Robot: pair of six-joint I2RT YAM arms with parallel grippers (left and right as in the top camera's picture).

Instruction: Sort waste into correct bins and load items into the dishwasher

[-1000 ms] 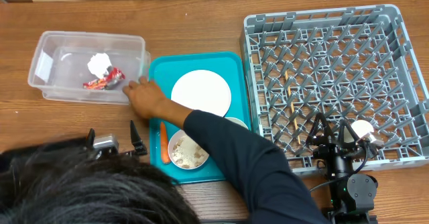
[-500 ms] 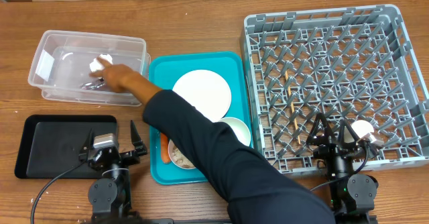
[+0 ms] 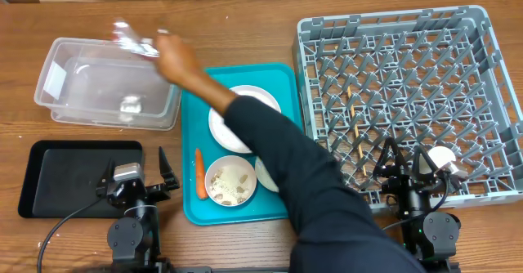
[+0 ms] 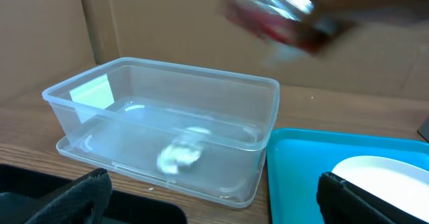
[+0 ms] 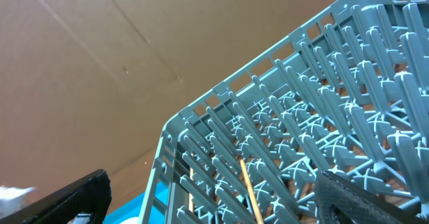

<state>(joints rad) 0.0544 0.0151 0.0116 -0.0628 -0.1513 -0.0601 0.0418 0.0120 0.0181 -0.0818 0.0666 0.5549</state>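
While a hand held a blurry wrapper over the far rim of the tub, left pincer and right pincer sat spread wide; left wrist view caught its red.

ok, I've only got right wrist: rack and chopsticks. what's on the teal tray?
Observer: A carrot, a bowl of beige scraps, a plate and another dish, both partly under a person's arm.
Operator: clear tub?
Observer: A white tissue lies in the tub; the person's hand holds something blurred and reddish above its far rim.
Operator: left claw?
Observer: Left claw is open, holding nothing, at the black tray's right end.
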